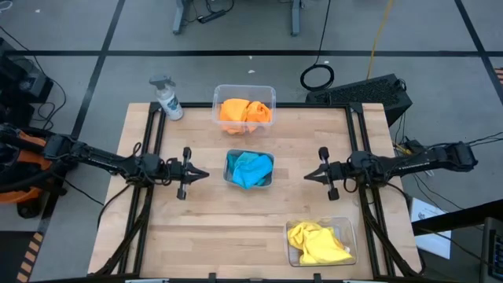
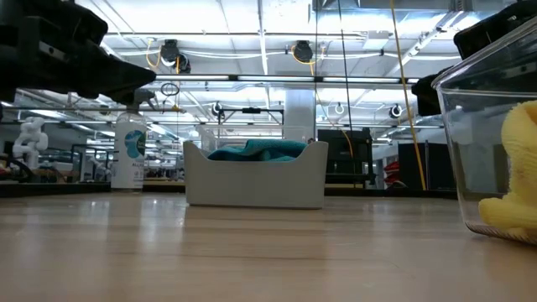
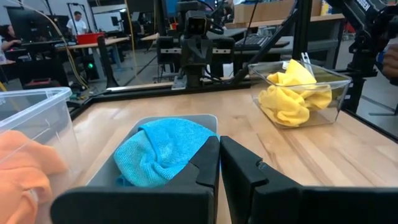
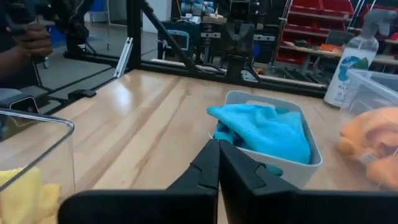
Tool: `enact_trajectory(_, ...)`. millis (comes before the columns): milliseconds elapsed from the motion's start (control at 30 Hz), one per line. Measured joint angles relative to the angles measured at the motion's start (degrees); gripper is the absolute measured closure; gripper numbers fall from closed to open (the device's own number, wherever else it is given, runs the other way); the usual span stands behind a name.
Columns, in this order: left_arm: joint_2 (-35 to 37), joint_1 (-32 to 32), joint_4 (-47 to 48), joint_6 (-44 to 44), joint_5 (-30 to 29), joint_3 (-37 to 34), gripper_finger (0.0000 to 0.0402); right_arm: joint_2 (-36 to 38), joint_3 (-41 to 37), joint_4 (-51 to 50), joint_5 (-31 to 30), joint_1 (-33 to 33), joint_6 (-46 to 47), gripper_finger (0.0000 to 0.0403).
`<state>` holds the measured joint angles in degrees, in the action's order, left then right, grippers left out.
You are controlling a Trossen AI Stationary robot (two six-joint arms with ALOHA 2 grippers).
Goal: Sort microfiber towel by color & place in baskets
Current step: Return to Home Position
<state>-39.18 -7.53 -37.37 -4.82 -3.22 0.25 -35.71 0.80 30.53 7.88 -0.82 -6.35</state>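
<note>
One basket (image 2: 474, 143), with yellow towel (image 2: 516, 176), runs off the low view.

Light wooden table (image 1: 196, 228), butcher-block kind. Sitting right on it: a clear tub (image 1: 244, 87) at the back edge, a smaller grey tub (image 1: 249, 152) dead centre, a second clear tub (image 1: 318, 221) front right, plus a spray bottle (image 1: 167, 99) in the back-left corner.

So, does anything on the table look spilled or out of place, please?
Nothing stands out: orange towels, blue towels and yellow towels each lie in separate baskets, spray bottle upright, left gripper and right gripper idle.
</note>
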Motion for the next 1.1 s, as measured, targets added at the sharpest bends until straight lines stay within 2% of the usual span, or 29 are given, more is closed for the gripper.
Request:
enact_trajectory(300,0.57,0.0,0.23,0.0,-0.45,0.0,0.038,8.58,0.0,-8.86,-0.04,-0.02,2.69,0.0403)
enact_trajectory(600,1.44,0.0,0.64,0.07,-0.62,-0.02,0.038,15.78,0.0,-14.12,-1.09,-0.02,2.52,0.0403)
enact_trajectory(733,1.44,0.0,0.64,0.07,-0.66,-0.02,0.038,19.19,0.0,-16.51,-3.87,-0.03,1.71,0.0403)
enact_trajectory(1100,1.44,0.0,0.63,0.24,-0.68,-0.02,0.038,28.03,0.0,-23.04,-3.28,-0.02,-0.5,0.0403)
